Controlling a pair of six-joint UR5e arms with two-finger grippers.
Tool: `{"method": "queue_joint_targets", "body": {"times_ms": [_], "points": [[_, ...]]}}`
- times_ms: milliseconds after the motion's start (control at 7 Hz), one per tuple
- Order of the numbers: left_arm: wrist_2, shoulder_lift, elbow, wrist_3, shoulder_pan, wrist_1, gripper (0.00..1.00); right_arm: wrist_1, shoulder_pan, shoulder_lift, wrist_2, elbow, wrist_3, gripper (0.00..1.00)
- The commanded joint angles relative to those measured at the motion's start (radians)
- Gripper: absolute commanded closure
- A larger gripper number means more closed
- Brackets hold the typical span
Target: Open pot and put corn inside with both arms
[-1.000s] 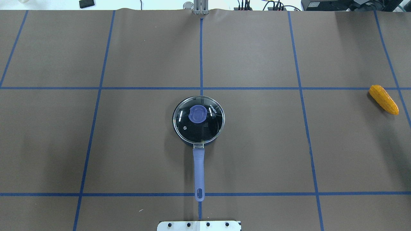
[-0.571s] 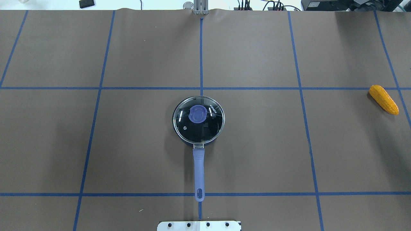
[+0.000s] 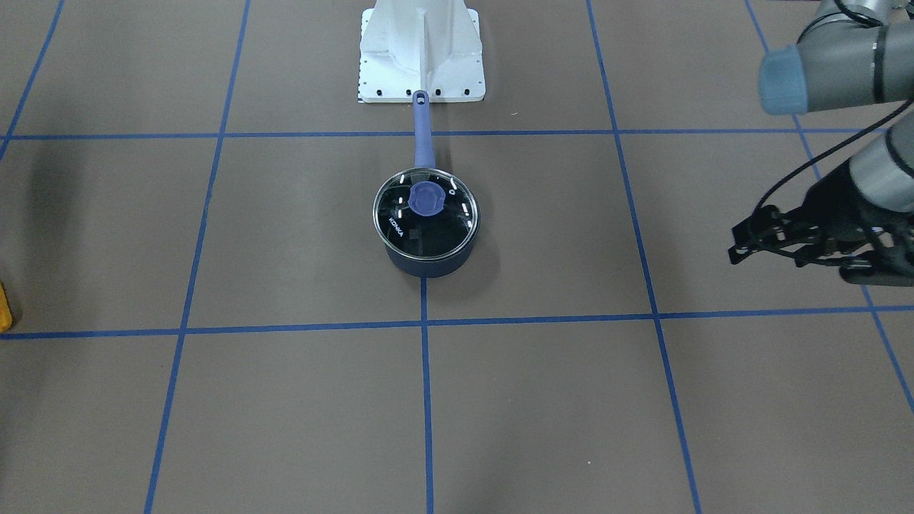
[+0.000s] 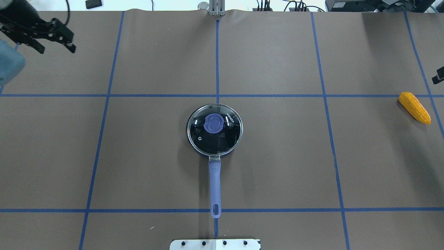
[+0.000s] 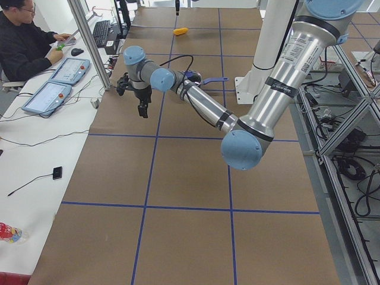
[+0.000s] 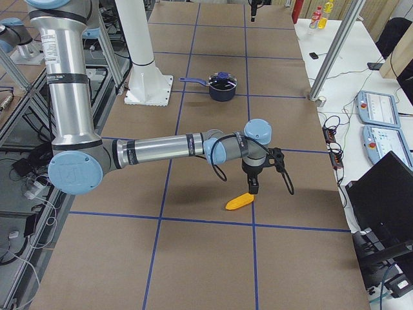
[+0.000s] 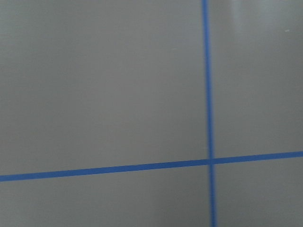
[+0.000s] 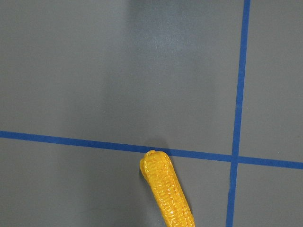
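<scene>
Left claw point(image 4: 57, 49) is spread wide, empty, up over the tabletop's point(image 4: 277, 166) far-left corner. Right claw point(image 6: 271, 189) hovers near the corn point(image 4: 414, 107), clear of it, and it's wide open. Pot point(image 3: 428, 265) sits dead centre, lid point(image 3: 421, 230) on.

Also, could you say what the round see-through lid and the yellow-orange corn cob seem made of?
The round see-through lid looks like glossy glass: light streaks reflect and the dark inside shows through. The yellow-orange corn cob is probably moulded plastic: uniform colour, slight sheen.

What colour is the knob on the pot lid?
The knob is periwinkle blue; the overhead view shows it best.
</scene>
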Motion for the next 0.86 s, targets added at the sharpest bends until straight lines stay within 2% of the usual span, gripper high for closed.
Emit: {"method": "queue_joint_targets", "body": {"times_ms": [0, 143, 429, 571, 714], "points": [[0.095, -0.111, 0.007, -0.152, 0.158, 0.011, 0.0, 0.0, -0.01, 0.009, -0.004, -0.048, -0.113, 0.0], [0.095, -0.154, 0.013, -0.226, 0.196, 0.011, 0.0, 0.002, -0.025, 0.021, -0.006, -0.074, -0.123, 0.0], [0.131, -0.245, 0.024, -0.359, 0.271, 0.01, 0.0, 0.09, -0.082, 0.024, -0.009, -0.123, -0.124, 0.0], [0.154, -0.268, 0.029, -0.374, 0.291, 0.011, 0.0, 0.171, -0.091, 0.024, -0.009, -0.174, -0.134, 0.01], [0.214, -0.282, 0.029, -0.377, 0.324, 0.011, 0.0, 0.247, -0.115, 0.026, -0.012, -0.214, -0.135, 0.01]]}}
